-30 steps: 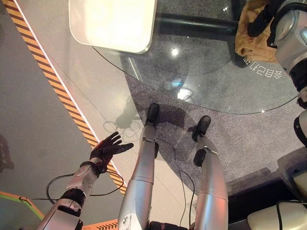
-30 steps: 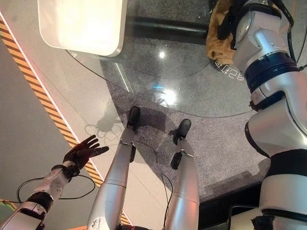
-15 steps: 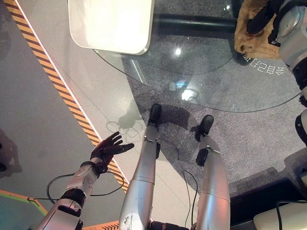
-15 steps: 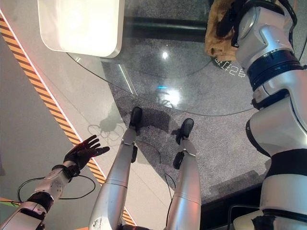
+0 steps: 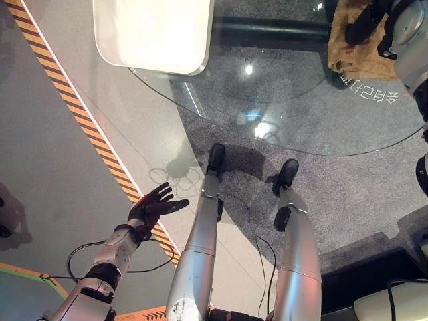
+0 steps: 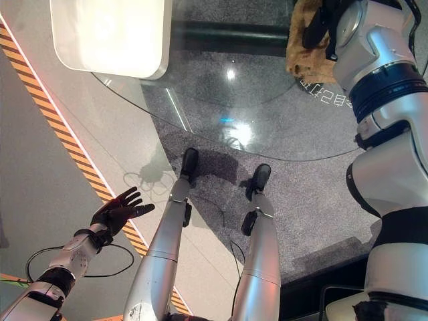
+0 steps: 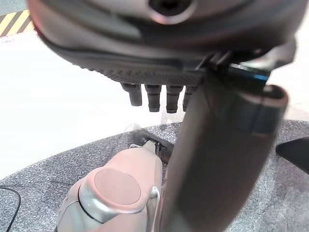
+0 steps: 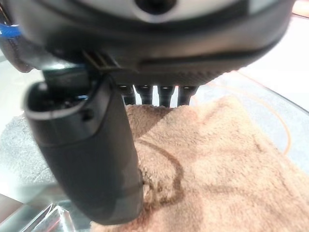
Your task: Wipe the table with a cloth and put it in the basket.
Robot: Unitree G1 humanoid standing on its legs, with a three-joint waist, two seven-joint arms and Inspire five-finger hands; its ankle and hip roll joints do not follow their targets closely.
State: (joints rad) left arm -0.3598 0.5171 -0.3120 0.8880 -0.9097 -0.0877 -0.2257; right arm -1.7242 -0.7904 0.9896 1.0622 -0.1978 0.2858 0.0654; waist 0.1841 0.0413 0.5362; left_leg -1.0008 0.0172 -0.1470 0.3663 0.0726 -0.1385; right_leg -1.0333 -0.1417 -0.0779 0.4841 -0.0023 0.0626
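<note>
A tan fluffy cloth (image 5: 349, 57) lies on the round glass table (image 5: 301, 114) at its far right. My right hand (image 5: 364, 17) rests flat on the cloth. In the right wrist view its straight fingers (image 8: 159, 94) and thumb press into the cloth (image 8: 227, 164), so the hand is open. My left hand (image 5: 154, 206) hangs low at the left over the floor, well short of the table. It is open with spread fingers (image 7: 149, 96) and holds nothing.
A white rounded rectangular object (image 5: 154, 33) sits at the table's far left edge. A black and orange striped line (image 5: 73, 114) runs across the grey floor on the left. Grey carpet (image 5: 348, 194) lies under the table.
The view has shifted a little. My right arm has edged slightly farther out, with the hand still on the cloth. The left hand has stayed put.
</note>
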